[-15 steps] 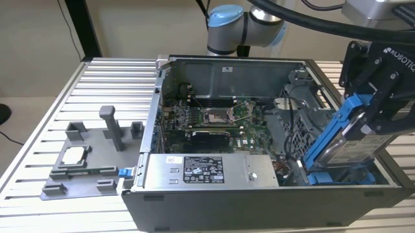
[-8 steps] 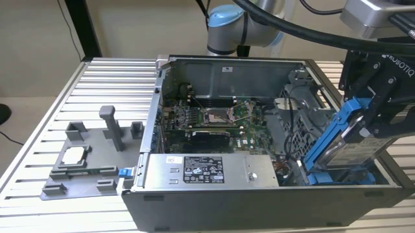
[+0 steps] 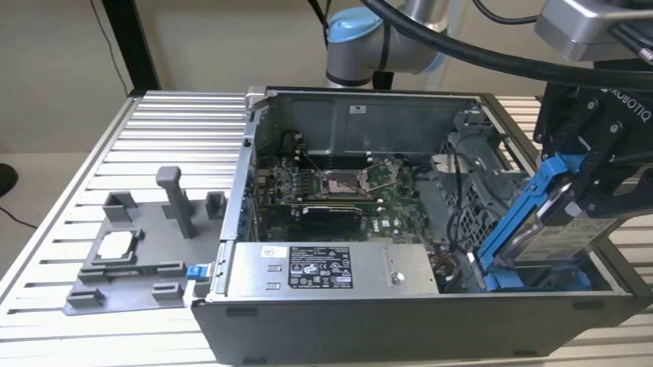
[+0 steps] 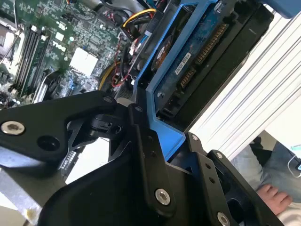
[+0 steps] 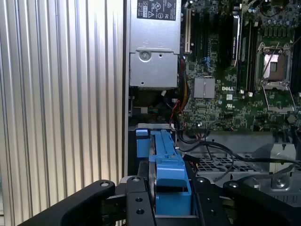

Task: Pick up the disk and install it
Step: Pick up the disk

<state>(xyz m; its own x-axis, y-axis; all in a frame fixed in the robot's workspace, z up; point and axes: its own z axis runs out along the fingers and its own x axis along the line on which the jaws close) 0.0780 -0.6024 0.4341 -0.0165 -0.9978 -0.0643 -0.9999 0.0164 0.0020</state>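
Exterior view, gripper [image 3: 583,200]: jaws closed on the disk [image 3: 551,235], clamping across its blue bracket
Exterior view, disk position: tilted, upper end in the jaws, lower end down inside the computer case [image 3: 337,321] at the corner on the exterior view's right; cannot tell whether it is seated
Exterior view, surroundings: power supply [image 3: 332,267] along the case's near wall, grey fixture [image 3: 133,294] with the small chip [image 3: 115,245] on the table [image 3: 173,115], right beside the case
Second wrist view, grip: gripper [image 4: 167,141] pinches the bracket's end; the disk [image 4: 197,52] shows its circuit side, with cables just beside it and the motherboard [image 4: 56,42] beyond
Second wrist view, bystander: a person's hand [image 4: 270,195] rests past the table edge, apart from the work
First wrist view, alignment: gripper [image 5: 171,193] holds the disk [image 5: 164,150] edge-on beside the case wall, with the power supply [image 5: 153,47] farther along that wall
Step in hand, judged: seating the disk in its bay
Doing it well, judged: bracket rails parallel to the bay walls, grip firm, tilt taken out gently, loose cables kept from under the disk
Counts: one disk, one gripper, one case, one power supply, one motherboard, one fixture, one chip, one hand
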